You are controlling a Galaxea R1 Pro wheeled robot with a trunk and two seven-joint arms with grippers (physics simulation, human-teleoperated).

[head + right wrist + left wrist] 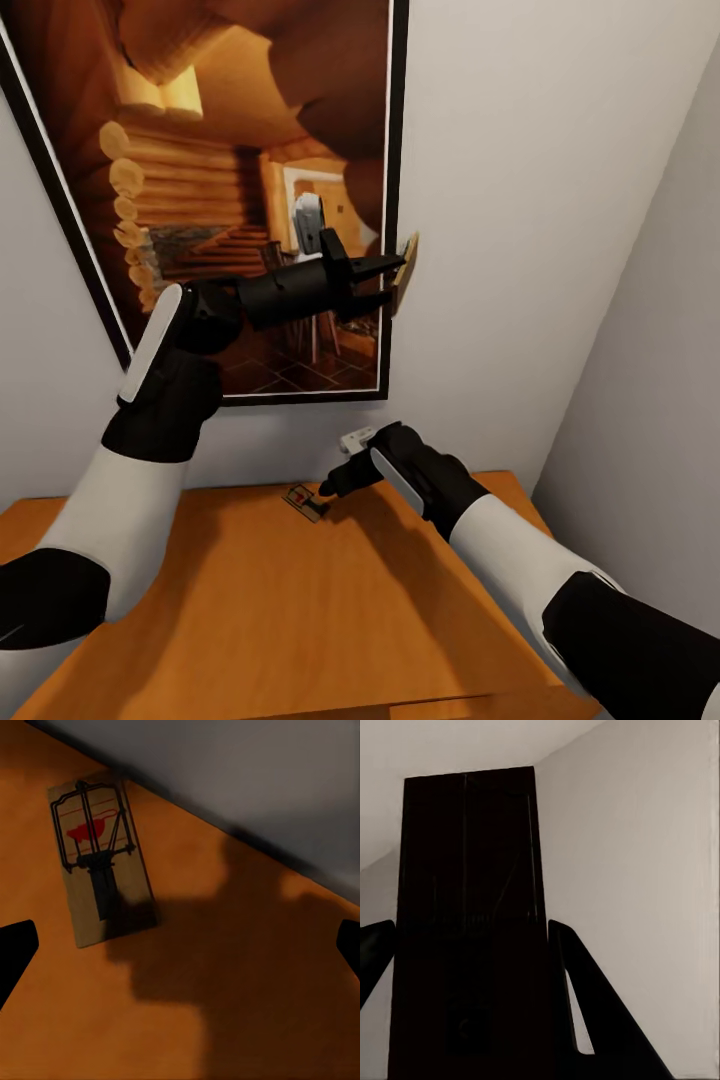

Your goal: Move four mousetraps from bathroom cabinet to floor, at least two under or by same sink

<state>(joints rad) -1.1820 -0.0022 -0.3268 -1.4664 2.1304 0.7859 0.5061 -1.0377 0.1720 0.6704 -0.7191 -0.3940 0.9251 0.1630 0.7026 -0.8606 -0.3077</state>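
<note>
Orange-brown cabinet (250,610) surface carries one mousetrap (305,502) near the wall; the right hand (335,487) hovers spread above it. Raised left hand (392,280) apparently pinches another mousetrap (405,268). Next: lower, centre, close.

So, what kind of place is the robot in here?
Probably a corner of a furnished indoor room: plain white walls, a large framed picture of a log interior, and an orange-brown wooden cabinet top bearing a mousetrap. Nothing marks the room type.
</note>
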